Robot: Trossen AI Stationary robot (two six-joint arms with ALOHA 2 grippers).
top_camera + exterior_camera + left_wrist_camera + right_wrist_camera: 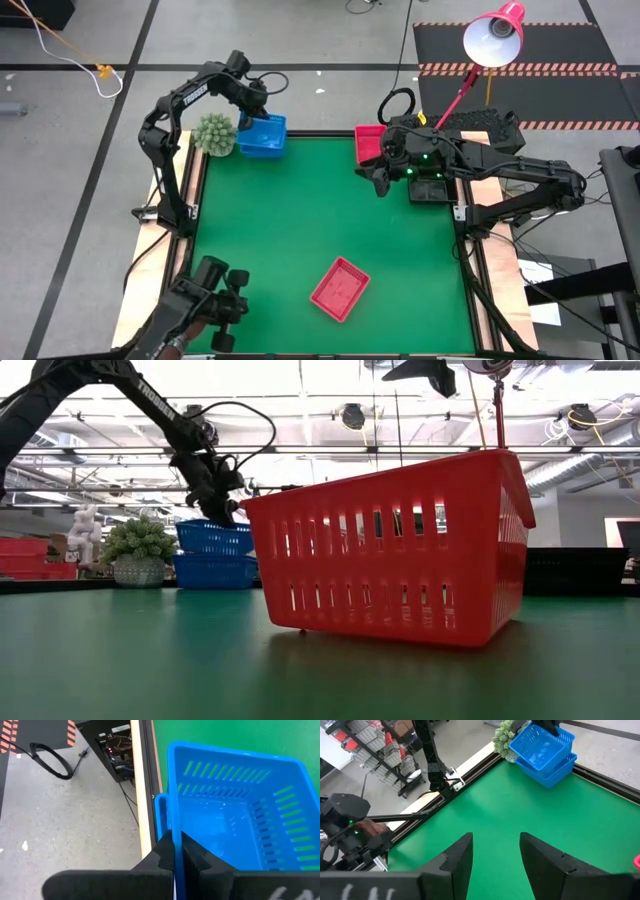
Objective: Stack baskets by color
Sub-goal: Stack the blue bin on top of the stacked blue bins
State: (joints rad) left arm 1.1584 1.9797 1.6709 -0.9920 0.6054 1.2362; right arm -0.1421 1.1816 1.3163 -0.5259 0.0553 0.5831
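**High view: blue stack sits at the rim**

We see the left tool (176,851) clamped on the top blue basket's (235,815) wall, at the surface's (300,230) far left corner beside the plant (214,133). A skewed release could tip it over the edge. The right tool (495,852) gapes empty; the red basket (339,288) has clear room.

arms: black, jointed | cables: black loops | marking: white lettering | right arm: green light

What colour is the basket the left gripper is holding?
Blue. The basket pinched by the left gripper shows best in the left wrist view.
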